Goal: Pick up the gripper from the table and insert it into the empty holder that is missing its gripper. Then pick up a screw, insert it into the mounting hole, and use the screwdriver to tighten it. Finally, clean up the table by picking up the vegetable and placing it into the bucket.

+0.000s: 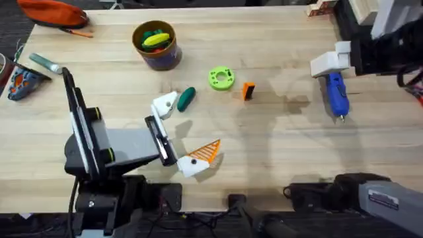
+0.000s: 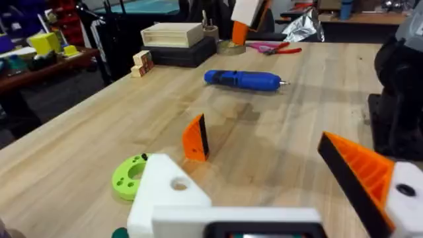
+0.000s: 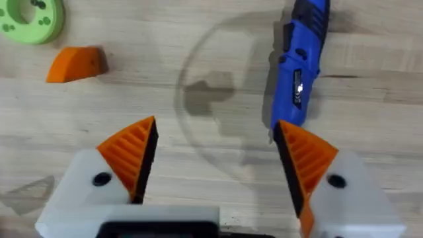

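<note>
The gripper [image 1: 248,90] [image 2: 196,137] [image 3: 76,63], a small orange piece with a black face, lies on the table beside a green ring [image 1: 221,78]. My left gripper [image 1: 188,129] [image 2: 264,178] is open just short of it. One left finger is the bare white holder [image 1: 165,104] [image 2: 165,192]; the other carries an orange pad [image 2: 363,172]. The dark green vegetable [image 1: 186,98] lies against the holder. The bucket [image 1: 156,45] stands at the back left. My right gripper [image 1: 336,59] [image 3: 215,152] hangs open above the blue screwdriver [image 1: 337,94] [image 3: 297,73] [image 2: 242,80].
A yellow and a green toy piece sit inside the bucket. An orange pouch [image 1: 53,12], a grey tool [image 1: 45,63] and a patterned object [image 1: 23,80] lie at the far left. Wooden blocks [image 1: 322,8] sit at the back right corner.
</note>
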Robot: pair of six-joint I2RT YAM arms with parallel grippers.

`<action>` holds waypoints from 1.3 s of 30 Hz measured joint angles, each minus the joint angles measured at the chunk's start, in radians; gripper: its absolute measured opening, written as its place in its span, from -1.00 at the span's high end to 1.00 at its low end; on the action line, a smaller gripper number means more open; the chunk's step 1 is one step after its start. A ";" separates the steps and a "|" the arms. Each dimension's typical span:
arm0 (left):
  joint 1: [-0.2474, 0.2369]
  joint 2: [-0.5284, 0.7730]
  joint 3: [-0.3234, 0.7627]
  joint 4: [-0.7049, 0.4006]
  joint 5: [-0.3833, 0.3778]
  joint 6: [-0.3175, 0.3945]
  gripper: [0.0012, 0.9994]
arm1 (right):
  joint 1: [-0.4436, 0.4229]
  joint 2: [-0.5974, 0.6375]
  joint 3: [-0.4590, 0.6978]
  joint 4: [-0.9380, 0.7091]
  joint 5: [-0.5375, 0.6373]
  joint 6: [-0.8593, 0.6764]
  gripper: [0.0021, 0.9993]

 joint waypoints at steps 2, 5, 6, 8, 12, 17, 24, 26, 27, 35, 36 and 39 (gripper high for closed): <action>0.000 0.000 0.000 -0.001 0.001 0.008 -0.97 | 0.000 0.000 0.000 0.000 0.000 0.000 -0.99; 0.000 0.000 0.000 -0.001 0.004 0.016 -0.97 | 0.000 0.000 0.000 0.000 0.000 0.000 -0.99; 0.000 0.000 0.000 -0.001 0.005 0.018 -0.97 | 0.000 0.000 0.000 0.000 0.000 0.000 -0.99; 0.000 0.000 0.000 -0.001 0.005 0.020 -0.97 | 0.000 0.000 0.000 0.000 0.000 0.000 -0.99; 0.000 0.000 0.000 -0.001 0.007 0.017 -0.97 | 0.000 0.000 0.000 0.000 0.000 0.000 -0.99; 0.000 0.000 0.000 0.001 0.000 -0.031 -0.97 | 0.000 0.000 0.000 0.000 0.000 0.000 -0.99; 0.000 0.000 0.000 0.002 -0.012 -0.054 -0.97 | 0.000 0.000 0.000 0.000 0.000 0.000 -0.99; 0.000 0.000 0.000 0.003 -0.014 -0.055 -0.97 | 0.000 0.000 0.000 0.000 0.000 0.000 -0.99; 0.000 0.000 0.000 0.003 -0.017 -0.059 -0.97 | 0.000 0.000 0.000 0.000 0.000 0.000 -0.99; 0.000 0.000 0.000 0.007 -0.037 -0.100 -0.97 | 0.000 0.000 0.000 0.000 0.000 0.000 -0.99; 0.000 0.000 0.000 0.007 -0.038 -0.103 -0.97 | 0.000 0.000 0.000 0.000 0.000 0.000 -0.99; 0.000 0.000 0.000 0.007 -0.037 -0.106 -0.97 | 0.000 0.000 0.000 0.000 0.000 0.000 -0.99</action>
